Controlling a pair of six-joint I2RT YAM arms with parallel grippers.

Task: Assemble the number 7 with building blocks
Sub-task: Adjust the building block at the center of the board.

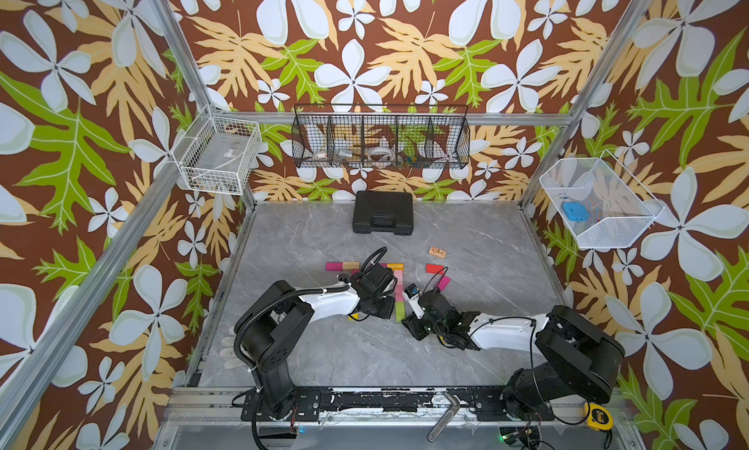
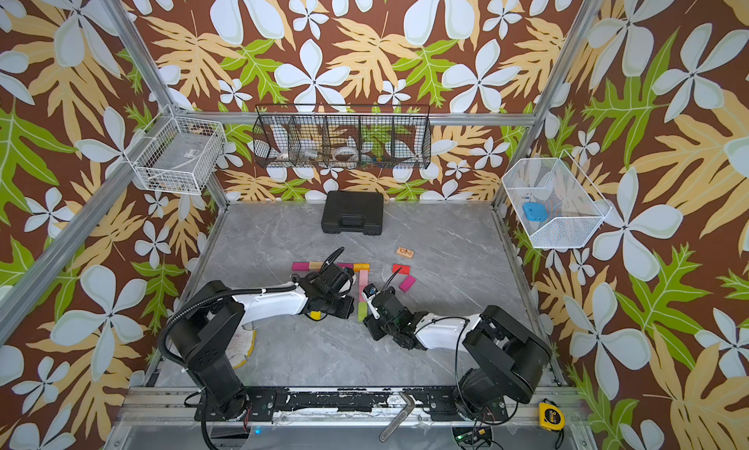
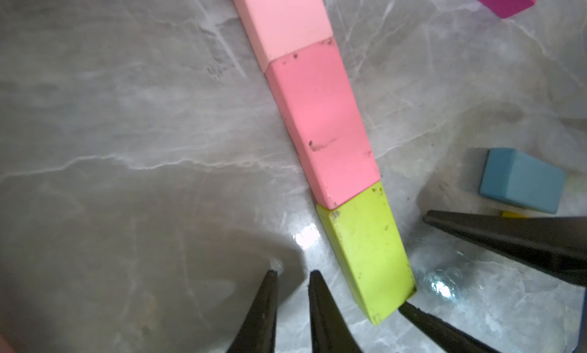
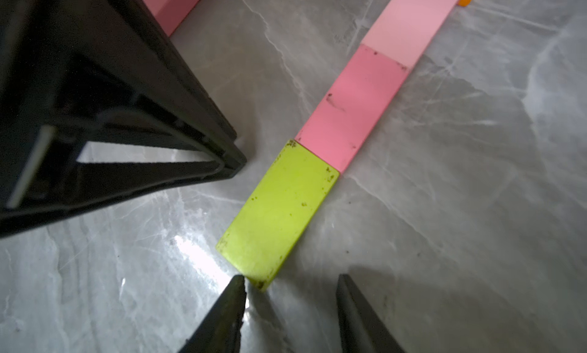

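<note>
Tabletop [image 1: 324, 346] carries the 7's stem: three blocks laid flat end to end, one pale pink block [image 4: 409, 27], one pink block [image 4: 352, 110], one green block [image 4: 279, 211], so they read as one stroke. Right gripper [image 4: 290, 284] is spread and empty, with the green block's free end just ahead at one fingertip, likely squaring it. Left gripper [image 3: 292, 275] is beside that block, narrowly parted, pinching nothing.

On the table [image 1: 324, 346], the case [image 1: 382, 212] sits at the far middle, against the back wall. Nearer me, a row of blocks [image 1: 342, 265] runs crosswise. From its right end a column of blocks [image 1: 399, 294] comes toward me, end to end. My left claw [image 3: 293, 275] sits just left of the column's nearest block [image 3: 365, 249]. My right claw [image 4: 289, 280] is at that block's near end, one fingertip [image 4: 238, 283] touching its corner. To the right of the column lie one loose block [image 1: 434, 269] and, nearer me, a second loose block [image 1: 444, 282]. Behind both is a lone block [image 1: 437, 252].
</note>
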